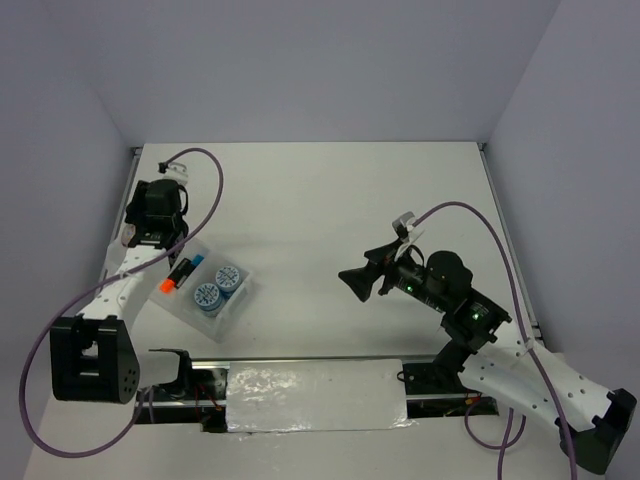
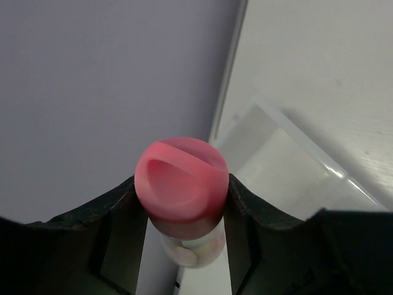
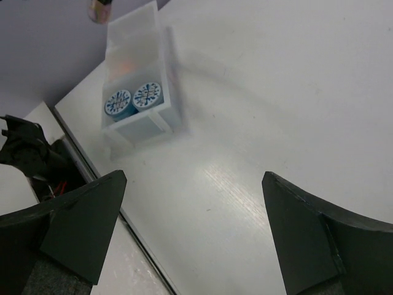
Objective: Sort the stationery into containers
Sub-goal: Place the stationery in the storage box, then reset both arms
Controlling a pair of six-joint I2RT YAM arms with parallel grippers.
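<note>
Stick, glossy pink-topped, sits clamped in left end effector; right end effector gapes wide.

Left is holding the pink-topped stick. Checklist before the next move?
1. Grip: ok. The left gripper clamps both sides of the pink-topped stick.
2. Stick over a compartment: not ok. In the left wrist view the trays sit off to one side.
3. Blue rolls in a tray: ok.
4. Markers in a tray: ok.
5. Right gripper open and apart from the trays: ok.
</note>
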